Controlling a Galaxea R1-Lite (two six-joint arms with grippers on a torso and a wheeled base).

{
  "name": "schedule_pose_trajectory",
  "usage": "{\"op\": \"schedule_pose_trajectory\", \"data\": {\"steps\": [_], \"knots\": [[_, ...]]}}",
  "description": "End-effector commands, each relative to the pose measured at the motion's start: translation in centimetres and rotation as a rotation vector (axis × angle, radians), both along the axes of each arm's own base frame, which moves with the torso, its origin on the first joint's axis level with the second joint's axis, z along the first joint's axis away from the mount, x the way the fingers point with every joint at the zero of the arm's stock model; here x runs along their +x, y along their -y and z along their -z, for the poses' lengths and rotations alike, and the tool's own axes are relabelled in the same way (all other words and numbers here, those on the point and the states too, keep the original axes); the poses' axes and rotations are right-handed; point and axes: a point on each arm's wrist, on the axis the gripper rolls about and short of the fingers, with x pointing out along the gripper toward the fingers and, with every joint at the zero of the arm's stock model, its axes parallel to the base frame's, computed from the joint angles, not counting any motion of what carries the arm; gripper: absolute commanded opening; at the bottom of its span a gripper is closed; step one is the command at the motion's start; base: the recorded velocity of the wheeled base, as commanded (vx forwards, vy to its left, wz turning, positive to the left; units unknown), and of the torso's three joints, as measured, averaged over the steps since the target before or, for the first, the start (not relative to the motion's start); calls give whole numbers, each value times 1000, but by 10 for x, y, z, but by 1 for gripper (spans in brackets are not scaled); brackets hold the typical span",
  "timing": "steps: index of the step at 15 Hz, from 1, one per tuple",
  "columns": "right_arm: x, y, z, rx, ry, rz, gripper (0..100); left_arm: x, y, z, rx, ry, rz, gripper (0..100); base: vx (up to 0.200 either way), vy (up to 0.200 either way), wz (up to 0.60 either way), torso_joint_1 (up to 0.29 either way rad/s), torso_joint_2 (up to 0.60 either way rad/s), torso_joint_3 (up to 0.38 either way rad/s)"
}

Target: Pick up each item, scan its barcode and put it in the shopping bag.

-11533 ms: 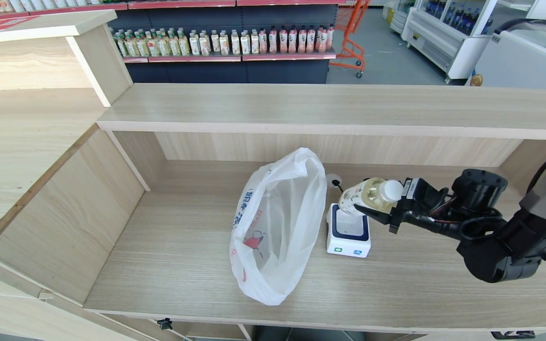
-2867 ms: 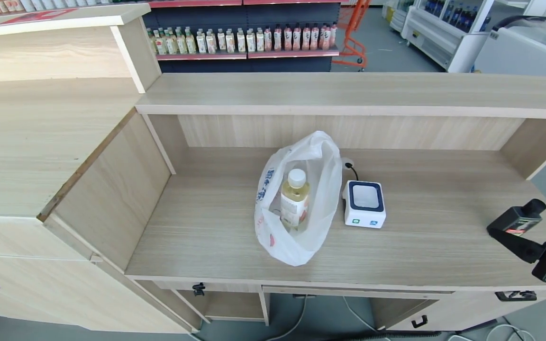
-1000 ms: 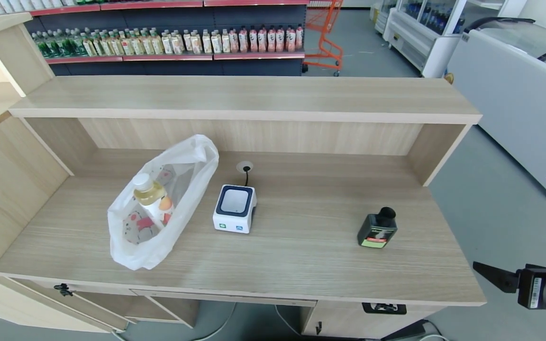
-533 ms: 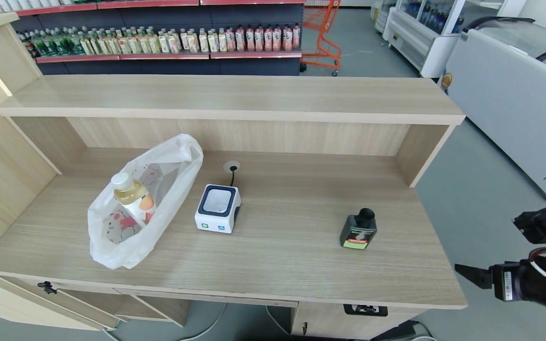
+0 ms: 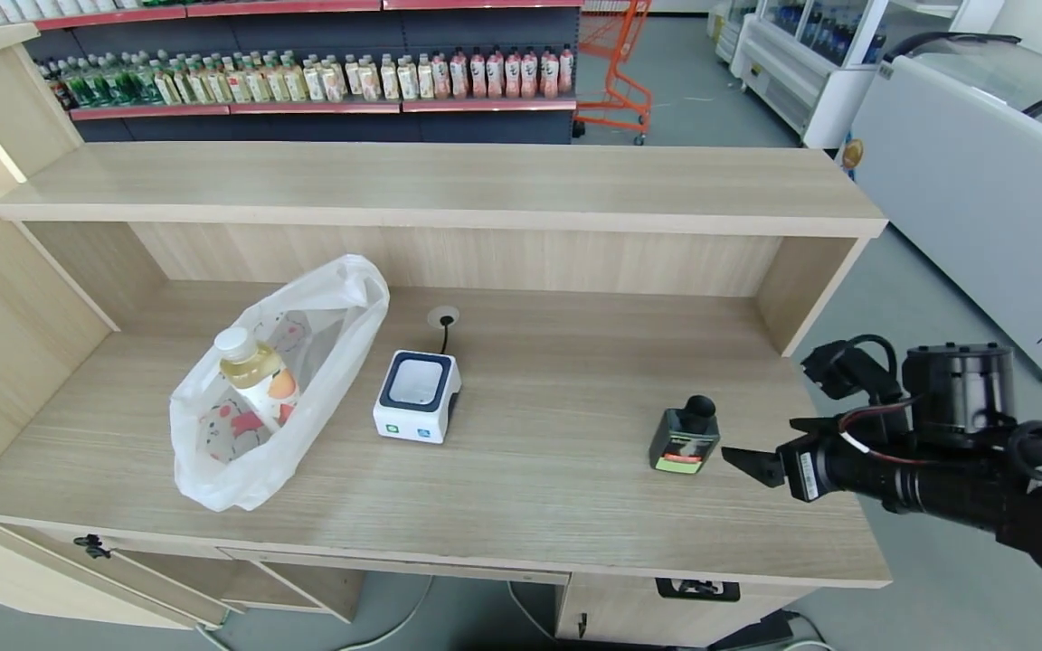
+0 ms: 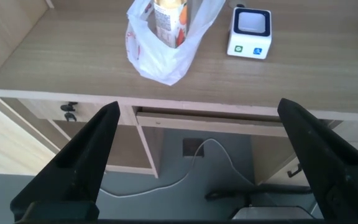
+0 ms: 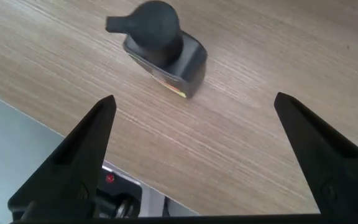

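Note:
A small dark bottle (image 5: 684,438) with a round black cap stands on the right part of the wooden counter (image 5: 557,470). My right gripper (image 5: 761,452) is open just to its right, level with it and apart from it. In the right wrist view the dark bottle (image 7: 163,53) lies beyond the open right gripper (image 7: 194,98). A white shopping bag (image 5: 277,380) at the left holds a tea bottle (image 5: 254,375). The white scanner (image 5: 417,395) sits beside the bag. My left gripper (image 6: 197,106) hangs open and empty before the counter's front, facing the bag (image 6: 160,37) and scanner (image 6: 250,31).
A raised shelf (image 5: 440,185) and side walls enclose the counter's back. The counter's right edge is close to the dark bottle. A cable hole (image 5: 442,316) sits behind the scanner. Freezers (image 5: 982,172) and stocked store shelves (image 5: 322,81) stand beyond.
The tea bottle once held over the scanner now stands in the bag. The head view swung to the right. My right arm moved right, up close to the dark bottle.

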Motion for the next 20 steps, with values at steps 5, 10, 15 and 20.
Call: {"op": "schedule_pose_trajectory", "data": {"steps": [5, 10, 15, 20], "knots": [[42, -8, 25, -67, 30, -156, 100, 0, 0, 0, 0, -2, -1, 100, 0, 0, 0, 0, 0, 0], [65, -9, 42, -49, 22, -246, 100, 0, 0, 0, 0, -2, -1, 100, 0, 0, 0, 0, 0, 0], [97, -22, 54, -46, 48, -267, 100, 0, 0, 0, 0, -2, -1, 100, 0, 0, 0, 0, 0, 0], [106, -35, 60, -33, 47, -291, 0, 0, 0, 0, 0, -2, -1, 100, 0, 0, 0, 0, 0, 0]]}}
